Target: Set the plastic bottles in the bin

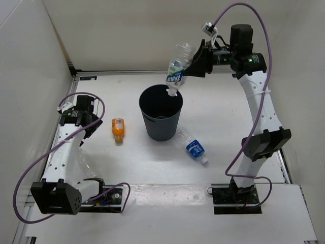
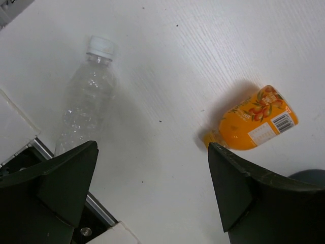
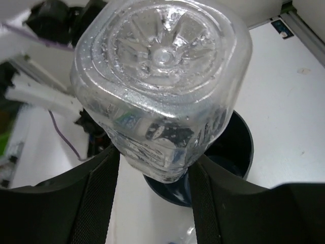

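My right gripper (image 1: pixel 195 63) is shut on the clear bottle with the white-and-green label (image 1: pixel 177 68). It holds the bottle tilted, cap down, above the far rim of the dark blue-grey bin (image 1: pixel 162 129). In the right wrist view the bottle's base (image 3: pixel 162 76) fills the frame between the fingers (image 3: pixel 96 203), with the bin's rim (image 3: pixel 246 152) below. The orange bottle (image 1: pixel 118 129) lies left of the bin. The blue-label bottle (image 1: pixel 194 147) lies at the bin's front right. My left gripper (image 2: pixel 152 147) is open and empty above the table, between the plain clear bottle (image 2: pixel 86 101) and the orange bottle (image 2: pixel 256 122).
White walls close the table at the left, back and right. The left arm's base and cable (image 1: pixel 76 195) sit at the near left edge, and the right arm's base (image 1: pixel 238 195) at the near right.
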You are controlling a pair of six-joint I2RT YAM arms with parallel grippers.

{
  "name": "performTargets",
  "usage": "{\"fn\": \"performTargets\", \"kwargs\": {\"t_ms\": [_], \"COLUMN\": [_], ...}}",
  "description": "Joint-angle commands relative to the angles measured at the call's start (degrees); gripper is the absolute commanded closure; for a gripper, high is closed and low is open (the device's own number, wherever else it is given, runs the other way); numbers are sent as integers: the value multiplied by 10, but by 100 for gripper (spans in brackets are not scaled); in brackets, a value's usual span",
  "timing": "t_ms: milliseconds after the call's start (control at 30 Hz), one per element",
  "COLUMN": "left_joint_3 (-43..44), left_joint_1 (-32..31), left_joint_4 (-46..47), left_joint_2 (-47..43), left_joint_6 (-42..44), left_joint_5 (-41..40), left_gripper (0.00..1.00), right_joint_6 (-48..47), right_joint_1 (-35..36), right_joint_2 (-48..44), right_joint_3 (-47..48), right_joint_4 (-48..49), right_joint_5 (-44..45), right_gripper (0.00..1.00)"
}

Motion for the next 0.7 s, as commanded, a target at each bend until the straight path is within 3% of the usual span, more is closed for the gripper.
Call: {"fn": "performTargets", "kwargs": {"t_ms": [0, 100, 200, 300, 567, 667], "left_joint_3": [-10, -14, -12, -6, 0, -1], "left_joint_1": [14, 19, 40, 44, 56, 56], "left_joint_4": [-26, -33, -41, -47, -26, -19], "left_joint_2": [-10, -7, -3, 4, 13, 24], "left_joint_6": [-21, -25, -21, -2, 25, 25], "left_joint_5": [23, 35, 60, 67, 72, 78], "left_gripper": [0, 0, 0, 0, 0, 0], "right_joint_6": [-195, -316, -384, -340, -256, -209], "right_joint_1": [15, 35, 54, 61, 39, 26], "right_joint_2": [-13, -17, -22, -24, -39, -58], "right_joint_3": [6, -42, -61, -86, -104, -131], "right_joint_4": [-114, -190, -212, -163, -80, -3], "right_joint_5": [-39, 15, 53, 73, 95, 99], "right_gripper": [78, 56, 48, 48, 30, 25]}}
